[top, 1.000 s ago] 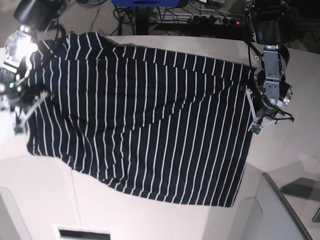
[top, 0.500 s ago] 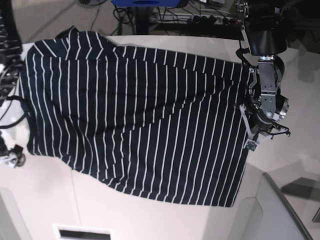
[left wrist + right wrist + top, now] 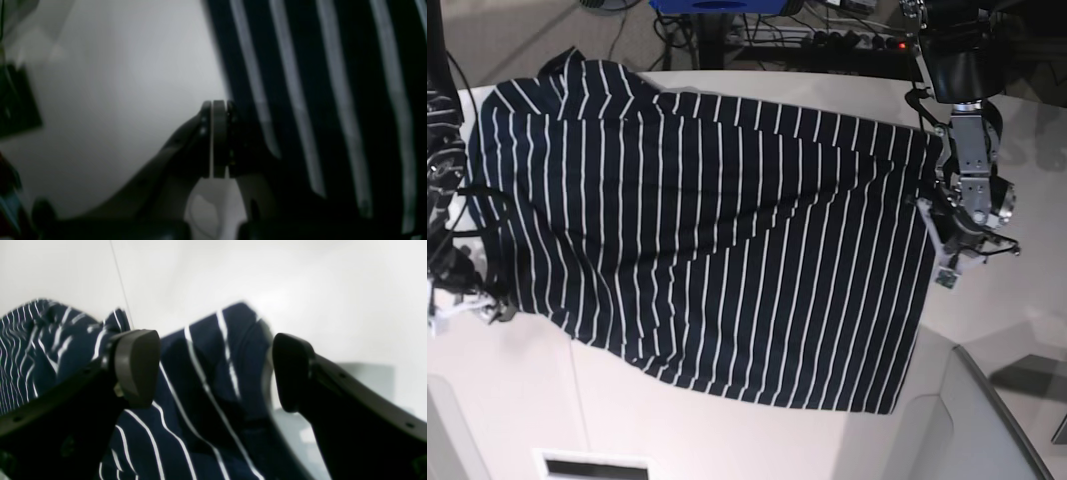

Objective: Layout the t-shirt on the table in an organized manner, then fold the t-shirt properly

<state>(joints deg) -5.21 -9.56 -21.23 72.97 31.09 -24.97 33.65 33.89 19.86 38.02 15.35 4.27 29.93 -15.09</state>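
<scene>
Base view overhead, looks down on whole table (image 3: 757, 440) – both wrist views close, sharing t-shirt (image 3: 717, 240) edges

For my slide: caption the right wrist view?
Open right gripper straddling a rumpled t-shirt edge on the table.

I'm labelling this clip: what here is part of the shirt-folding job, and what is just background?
Part of the job:
- t-shirt
- table
- left gripper
- right gripper

Just background:
- power strip
- cables
- blue object
</scene>
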